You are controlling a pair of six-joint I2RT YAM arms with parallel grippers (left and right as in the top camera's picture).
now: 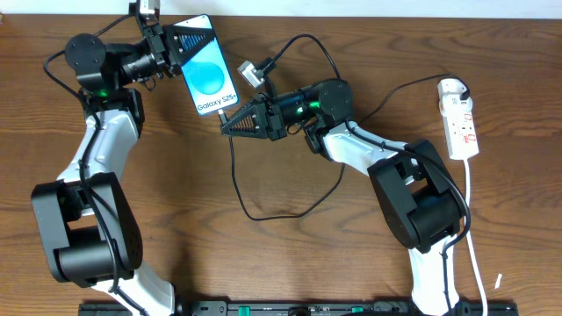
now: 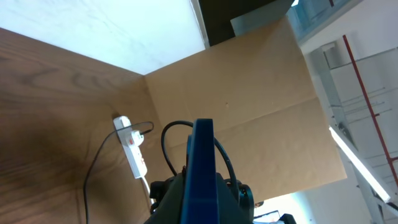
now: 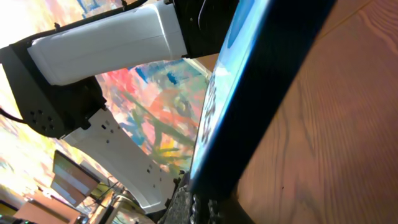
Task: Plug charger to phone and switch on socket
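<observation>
At the far left of the brown wood-grain table (image 1: pixel 334 254), the phone (image 1: pixel 209 79) is held off the surface, blue screen facing up, lower edge slanting toward the centre. The left gripper (image 1: pixel 195 37) is clamped on its upper end; the left wrist view shows the slim slab (image 2: pixel 201 174) edge-on between the fingers. The right gripper (image 1: pixel 226 126) sits just beside the phone's lower edge, fingers drawn to a point on the charger (image 1: pixel 235 175); its plug tip shows just past them. That thin black cable loops over open tabletop to the socket (image 1: pixel 461 123), a narrow white strip near the right edge with a black plug (image 1: pixel 462 89) seated at its rounded far end. A white cord (image 1: pixel 470 219) trails toward the near edge.
</observation>
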